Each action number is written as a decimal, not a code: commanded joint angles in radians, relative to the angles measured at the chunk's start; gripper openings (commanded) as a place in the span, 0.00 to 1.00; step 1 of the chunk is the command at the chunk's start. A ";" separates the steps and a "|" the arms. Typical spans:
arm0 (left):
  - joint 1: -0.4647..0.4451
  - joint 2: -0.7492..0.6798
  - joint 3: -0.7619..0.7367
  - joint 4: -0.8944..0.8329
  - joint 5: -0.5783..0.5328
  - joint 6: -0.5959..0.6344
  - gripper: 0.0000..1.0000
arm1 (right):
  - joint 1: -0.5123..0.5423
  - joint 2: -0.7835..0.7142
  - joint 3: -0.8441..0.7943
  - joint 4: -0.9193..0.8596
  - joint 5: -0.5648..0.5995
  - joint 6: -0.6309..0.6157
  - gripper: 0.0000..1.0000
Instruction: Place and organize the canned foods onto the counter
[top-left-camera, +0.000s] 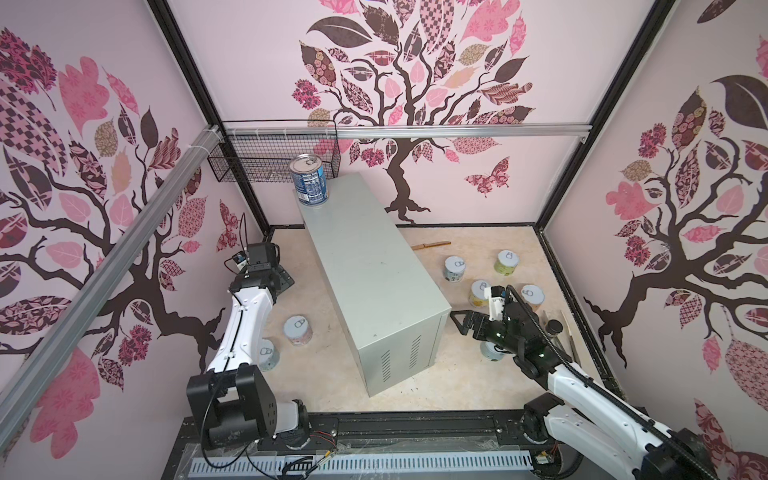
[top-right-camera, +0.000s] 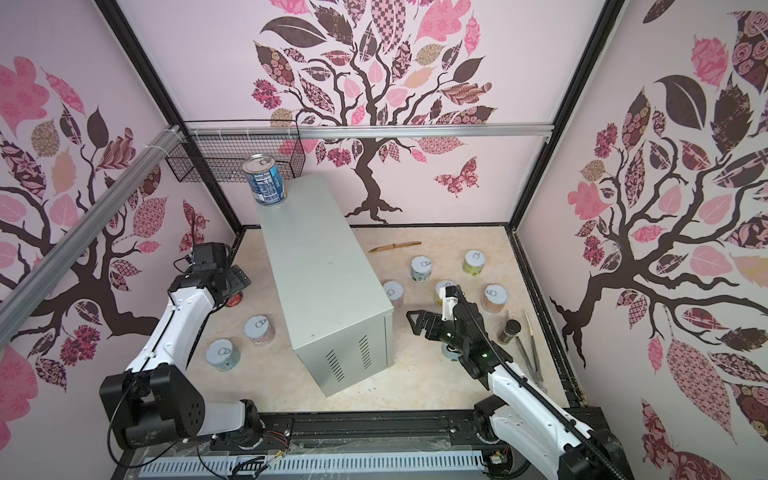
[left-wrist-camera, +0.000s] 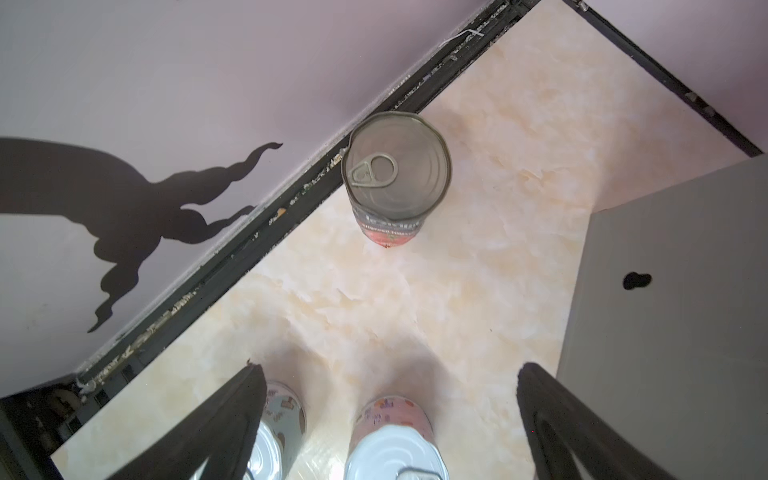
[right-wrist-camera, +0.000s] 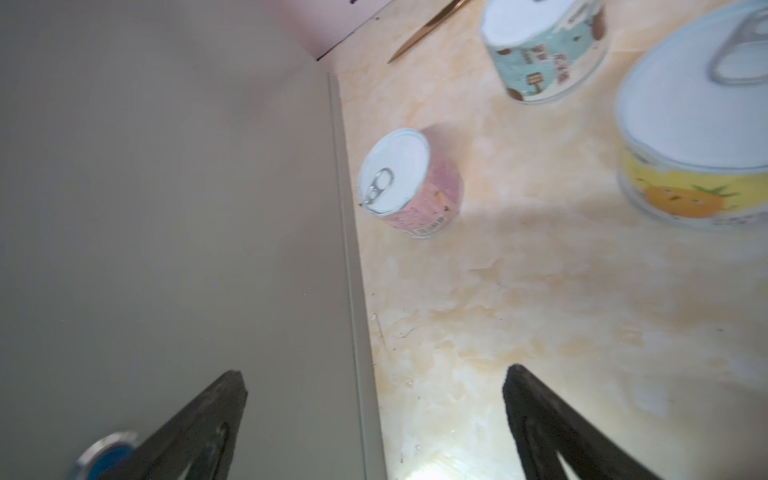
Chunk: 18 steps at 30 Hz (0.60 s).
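We see a pink-walled cell with a pale marbled floor. The counter (top-left-camera: 365, 266), a long grey metal box, stands in the middle of it. One tall blue-labelled can (top-left-camera: 309, 180) stands upright on the counter's far end, close to a black wire basket (top-left-camera: 270, 160) fixed to the wall. Every other can is on the floor.

Left of the counter stand two short white-lidded cans (top-right-camera: 259, 330). A tall red-labelled can (left-wrist-camera: 397, 174) stands upright by the wall's edge. The left gripper (left-wrist-camera: 390, 370) hangs above the floor between these cans, its jaws spread wide and holding nothing.

Right of the counter, in a top view, six more short cans are scattered. A pink can (right-wrist-camera: 411, 183) is just beside the counter's side, and one can is partly hidden under the right arm. The right gripper (top-left-camera: 461, 320) hovers at the counter's near right corner, its jaws also released and empty.

A wooden knife (top-left-camera: 430, 245) lies near the back wall, and a small dark jar (top-left-camera: 554, 328) stands by the right edge.
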 joint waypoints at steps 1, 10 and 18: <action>0.041 0.081 0.089 0.025 0.021 0.096 0.98 | 0.038 -0.036 0.015 0.025 -0.006 0.007 1.00; 0.160 0.241 0.130 0.186 0.084 0.224 0.98 | 0.060 -0.043 0.025 0.018 -0.027 0.001 1.00; 0.160 0.337 0.226 0.252 0.179 0.287 0.98 | 0.062 0.003 0.024 0.033 -0.053 0.000 1.00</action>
